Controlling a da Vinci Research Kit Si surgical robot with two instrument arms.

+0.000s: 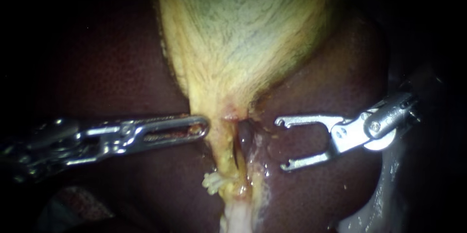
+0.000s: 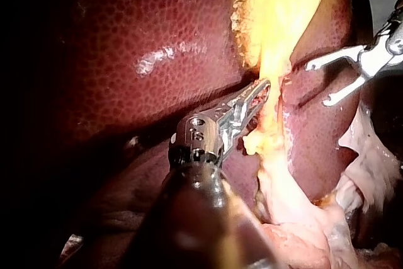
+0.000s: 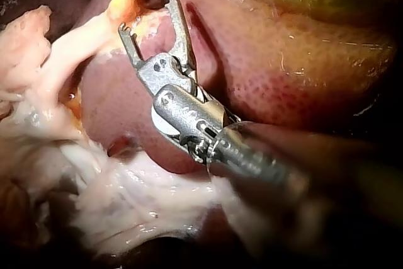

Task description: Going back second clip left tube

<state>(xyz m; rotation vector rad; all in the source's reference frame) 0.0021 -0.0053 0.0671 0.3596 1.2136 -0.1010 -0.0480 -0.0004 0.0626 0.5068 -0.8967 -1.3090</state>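
Left tube (image 1: 224,152): yellow, fibrous strand, long axis vertical, seen descending from gallbladder (image 1: 243,28) neck. Left instrument (image 1: 204,127): slotted jaws pressed together, tip laid against tube. Right instrument (image 1: 280,144): forked steel jaws spread, empty, held nearby.

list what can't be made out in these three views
- Any clip on the pale yellow tube: none can be made out; ragged fat covers part of it in the endoscope view, whose bottom edge cuts it off.
- Dark cleft beside that tube: shadow hides its depth.
- Silver left instrument: its shaft is lost in darkness at the endoscope view's left edge.
- Silver right instrument, jaws open: its shaft is blurred in the right wrist view.
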